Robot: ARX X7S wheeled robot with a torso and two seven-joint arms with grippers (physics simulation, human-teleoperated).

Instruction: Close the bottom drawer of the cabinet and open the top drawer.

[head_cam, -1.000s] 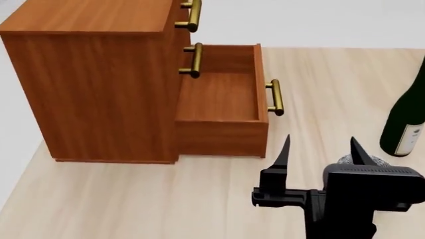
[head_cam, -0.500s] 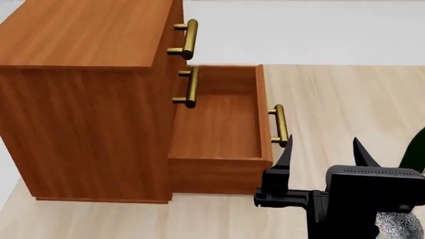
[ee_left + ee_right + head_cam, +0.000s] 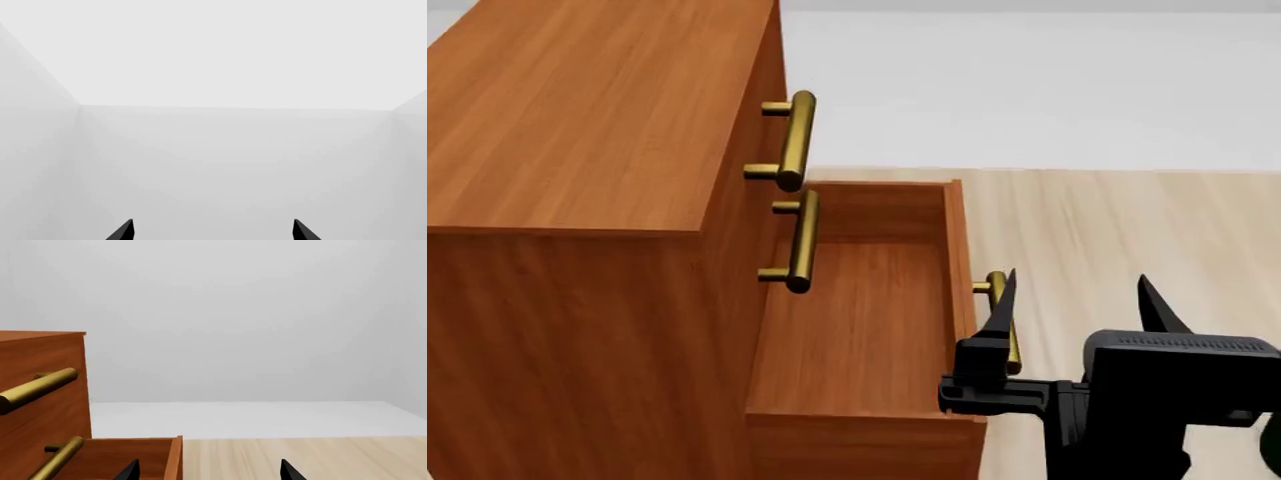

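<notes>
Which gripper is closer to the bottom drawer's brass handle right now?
Right. The right gripper sits open just beside the bottom drawer's handle, on its outer side. The left gripper faces only blank grey walls, with no cabinet in its view.

We see the cabinet [image 3: 587,200] cut off at the head view's left and bottom edges, so its base is out of sight. The bottom drawer [image 3: 854,330] runs below the frame at its near side wall, and its handle [image 3: 1004,320] is partly hidden behind the right gripper [image 3: 1077,300]. The left gripper [image 3: 213,230] shows only two fingertips, apparently apart.
</notes>
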